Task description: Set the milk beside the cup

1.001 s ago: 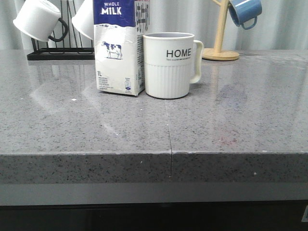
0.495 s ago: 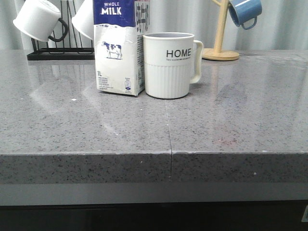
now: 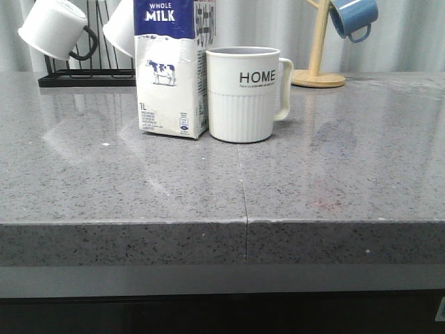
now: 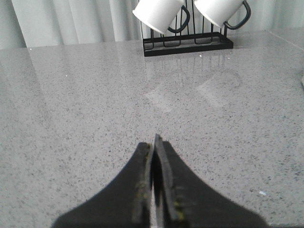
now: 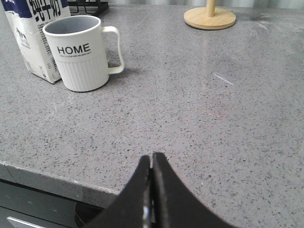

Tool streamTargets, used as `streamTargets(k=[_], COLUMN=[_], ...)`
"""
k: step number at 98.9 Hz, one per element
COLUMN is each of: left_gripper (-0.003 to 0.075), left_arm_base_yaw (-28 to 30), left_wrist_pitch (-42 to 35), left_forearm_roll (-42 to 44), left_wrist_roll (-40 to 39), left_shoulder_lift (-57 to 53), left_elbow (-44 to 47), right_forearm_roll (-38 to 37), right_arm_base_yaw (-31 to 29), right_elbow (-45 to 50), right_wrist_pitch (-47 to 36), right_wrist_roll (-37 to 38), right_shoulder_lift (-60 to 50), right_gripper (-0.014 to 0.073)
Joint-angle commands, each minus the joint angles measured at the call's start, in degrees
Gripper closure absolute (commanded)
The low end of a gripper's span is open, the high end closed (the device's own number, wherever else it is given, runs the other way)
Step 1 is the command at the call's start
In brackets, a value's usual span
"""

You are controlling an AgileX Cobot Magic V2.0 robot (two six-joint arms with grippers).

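Note:
The milk carton (image 3: 170, 69), blue on top with a cow picture below, stands upright on the grey counter. The cream HOME cup (image 3: 245, 94) stands right beside it, on its right, handle pointing right. Both also show in the right wrist view, the milk carton (image 5: 33, 42) and the cup (image 5: 78, 52), far from my right gripper (image 5: 152, 156), which is shut and empty near the counter's front edge. My left gripper (image 4: 153, 140) is shut and empty over bare counter. Neither gripper shows in the front view.
A black rack (image 3: 87, 73) with two small white mugs (image 3: 54, 29) stands at the back left; it also shows in the left wrist view (image 4: 187, 42). A wooden stand (image 3: 318, 73) with a blue mug (image 3: 354, 17) is at the back right. The counter's front edge (image 3: 243, 229) runs across.

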Motion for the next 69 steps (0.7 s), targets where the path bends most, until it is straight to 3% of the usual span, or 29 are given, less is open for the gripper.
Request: streamTargets(k=[1, 13, 16, 69], left_gripper=[0.0741, 0.0741, 0.0741, 0.0741], left_arm_base_yaw=[0.0, -0.1, -0.1, -0.4], left_wrist_pitch=[-9.5, -12.7, -10.0, -10.7], left_forearm_roll=[0.2, 2.4, 2.4, 0.6], left_wrist_roll=[-2.5, -8.1, -8.1, -7.9], left_shoulder_lift=[-2.2, -4.7, -4.7, -4.7], left_elbow=[3.7, 8.9, 8.7, 8.7], right_forearm_roll=[-0.5, -0.5, -0.5, -0.5], right_arm_base_yaw=[-0.1, -0.1, -0.1, -0.1], right_elbow=[-1.6, -1.6, -1.6, -1.6], right_wrist_pitch=[-4.8, -4.8, -4.7, -4.8], right_wrist_roll=[0.0, 0.0, 0.0, 0.0], right_shoulder_lift=[0.6, 0.6, 0.6, 0.6], right_gripper=[0.0653, 0.0653, 0.0653, 0.0653])
